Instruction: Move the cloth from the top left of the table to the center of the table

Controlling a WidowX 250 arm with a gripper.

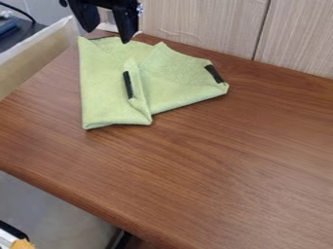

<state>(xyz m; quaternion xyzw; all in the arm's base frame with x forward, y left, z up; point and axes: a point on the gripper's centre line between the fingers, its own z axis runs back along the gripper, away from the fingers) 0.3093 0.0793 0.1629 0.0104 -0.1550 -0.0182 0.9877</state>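
The gripper [108, 36] hangs down from the top edge at the upper left of the frame, its two black fingers pointing downward and spread apart with nothing clasped between them. Their tips are over the far edge of the cloth [107, 104]; whether they touch it cannot be told.

There is one cloth, at the upper left of the frame on the desk [228, 170]. It is pale green, with a soft, slightly fuzzy weave, and lies in an uneven folded shape: a long panel on the left, a wider flap spreading right to a blunt corner, and a raised fold between. Two black strips stand out on it, one along the middle fold [129, 85] and one near the right corner [214, 74].

The desk is smooth brown wood grain with a rounded front edge. Behind it are pale, finely streaked panels [201, 24] split by one dark seam.
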